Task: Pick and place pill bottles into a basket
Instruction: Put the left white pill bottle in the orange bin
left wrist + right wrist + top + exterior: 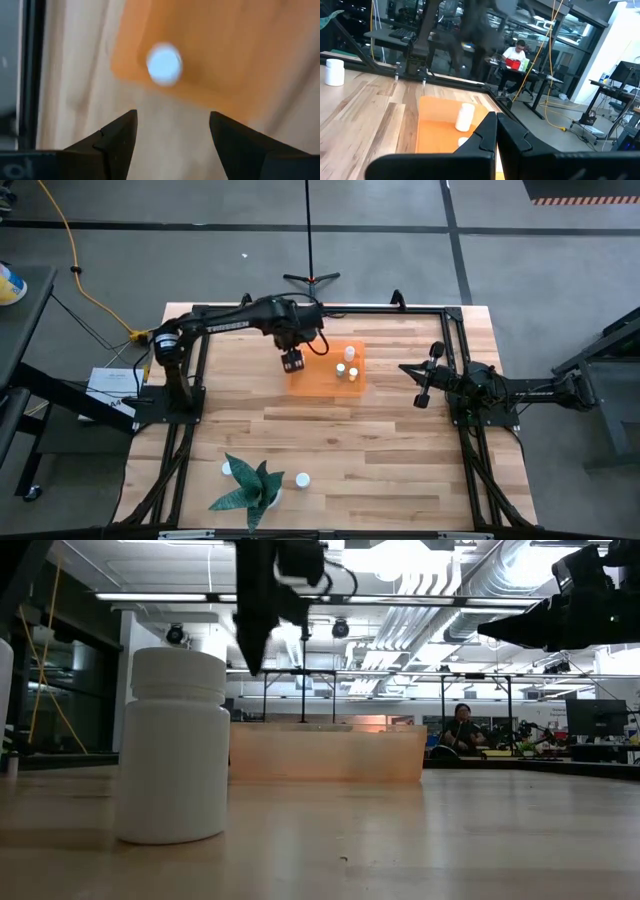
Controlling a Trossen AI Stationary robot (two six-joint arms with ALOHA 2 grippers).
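Observation:
The orange basket (326, 378) stands at the table's far middle, with three white pill bottles (342, 368) upright in its right half. My left gripper (292, 361) hangs open above the basket's left end. Its wrist view shows the open fingers (173, 114) above a blurred white bottle top (164, 64) near a corner of the basket (220, 45). My right gripper (418, 382) waits shut (496, 122) to the right of the basket, above the table. Two more bottles stand on the table near the front, one (302, 479) right of the plant and one (227, 468) left of it.
A white pot with a green spiky plant (250, 486) stands at the near edge. The low view shows a bottle (172, 745) close in front, the basket (325, 752) behind it. Black frame rails (195, 395) run along both sides of the table. A person sits in the room behind (463, 726).

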